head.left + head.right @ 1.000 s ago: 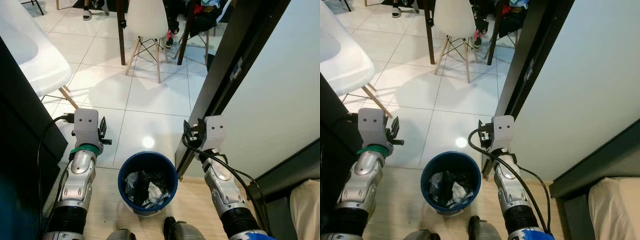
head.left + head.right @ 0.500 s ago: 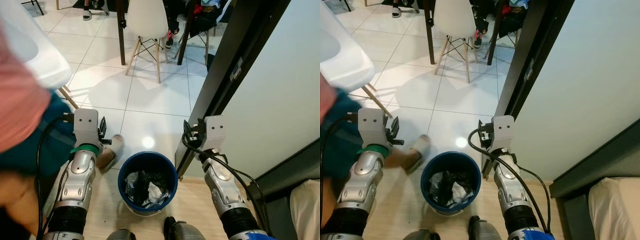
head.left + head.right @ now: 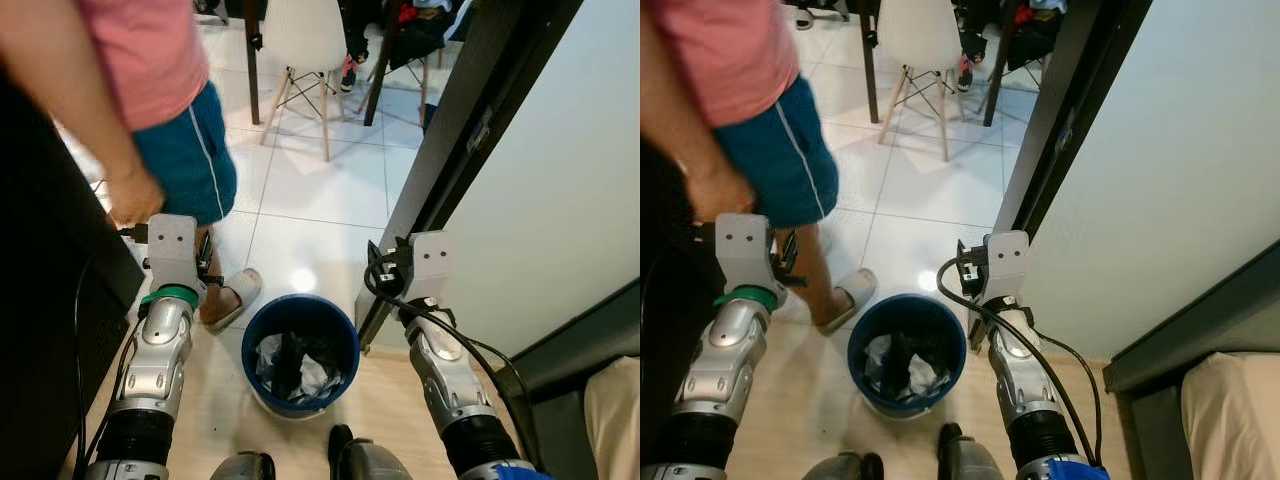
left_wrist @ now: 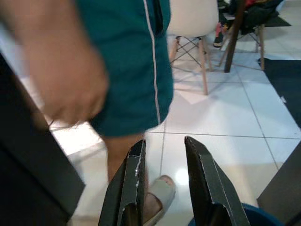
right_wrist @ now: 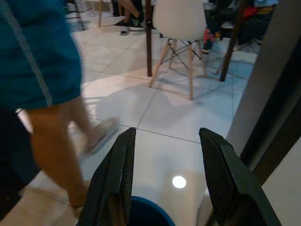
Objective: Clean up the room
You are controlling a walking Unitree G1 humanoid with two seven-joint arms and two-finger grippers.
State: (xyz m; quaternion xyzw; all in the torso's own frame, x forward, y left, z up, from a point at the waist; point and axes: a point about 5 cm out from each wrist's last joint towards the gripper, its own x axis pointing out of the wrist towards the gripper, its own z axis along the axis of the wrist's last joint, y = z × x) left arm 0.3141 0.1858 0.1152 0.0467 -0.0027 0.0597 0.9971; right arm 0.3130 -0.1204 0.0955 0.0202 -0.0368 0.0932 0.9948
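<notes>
Glossy white floor tiles (image 3: 300, 200) stretch ahead of the jaws, catching a round glare. A white chair (image 3: 302, 40) on wooden legs stands farther out; a dark door frame (image 3: 470, 150) rises beside a pale wall (image 3: 560, 200).

Bright, even indoor light. Round ceiling-lamp glare spot on white floor tiles (image 3: 300, 280) just beyond bin. Soft chair shadows on tiles. Person (image 3: 150, 90) motion-blurred, worst in wrist views. Left edge dark, underexposed. Mild wide-angle stretch at edges

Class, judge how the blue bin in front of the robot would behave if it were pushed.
The blue bin looks like thin plastic holding crumpled bags, so probably light. On smooth flooring it would likely slide. Being upright and open-topped, it may tip if pushed near the rim.
</notes>
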